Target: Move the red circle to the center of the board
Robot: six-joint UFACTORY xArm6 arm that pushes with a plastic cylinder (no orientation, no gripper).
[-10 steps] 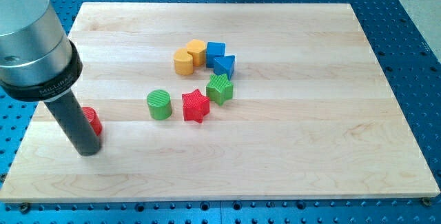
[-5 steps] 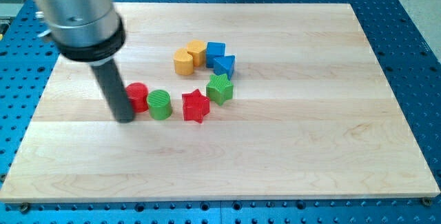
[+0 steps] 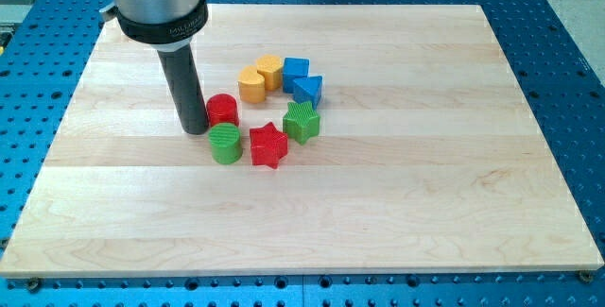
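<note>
Since the earlier frame, red circle (image 3: pixel 222 110) has slid up-right with my tip (image 3: pixel 195 129) against its left, touching green circle (image 3: pixel 225 144) (a bare rod, gripping nothing)

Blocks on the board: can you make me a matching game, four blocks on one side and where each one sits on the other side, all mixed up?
Things:
1. red circle
2. green circle
3. red star
4. blue cube

Places:
A. farthest toward the view's top of these four, next to a yellow block
B. right beside my tip, on its right in the view
C. just below the red circle in the view
D. between the green circle and the green star

Pairs: 1-B, 2-C, 3-D, 4-A
</note>
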